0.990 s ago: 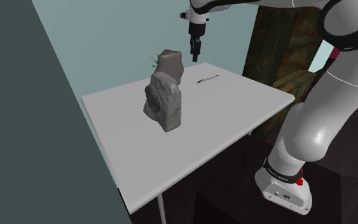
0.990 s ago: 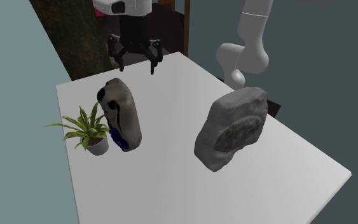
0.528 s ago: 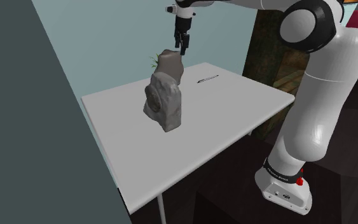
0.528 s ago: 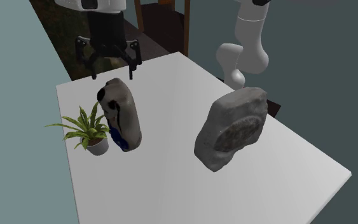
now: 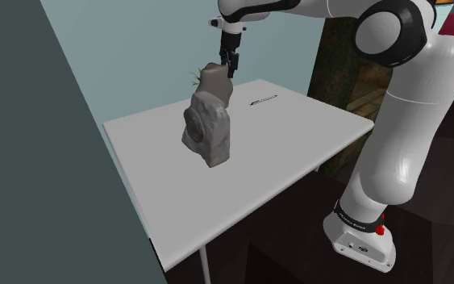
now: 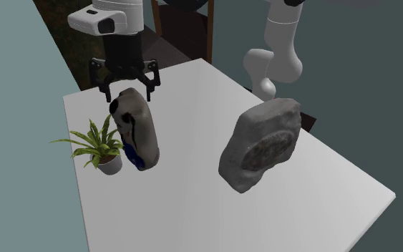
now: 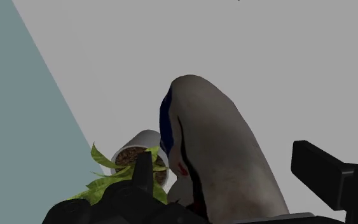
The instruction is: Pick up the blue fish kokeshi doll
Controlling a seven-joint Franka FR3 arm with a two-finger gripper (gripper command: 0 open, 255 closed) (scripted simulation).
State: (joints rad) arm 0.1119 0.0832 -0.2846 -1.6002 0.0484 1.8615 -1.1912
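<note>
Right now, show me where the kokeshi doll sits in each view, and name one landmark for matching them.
Shoulder view: the doll is at upper middle, behind the grey rock.
Second exterior view: the doll is left of centre, between the potted plant and the grey rock.
Wrist view: the doll, grey with a blue stripe, stands beside the potted plant.
Shared landmark: the potted plant next to the doll.

Greys with blue, green and black accents.
The rounded grey-beige doll (image 6: 139,132) wears a black blotch on top, a blue stripe down one side and a red fleck; the leafy green plant (image 6: 92,142) has a white pot (image 6: 109,165); the mottled grey stone-like lump (image 6: 260,143) shows a brownish oval.
</note>
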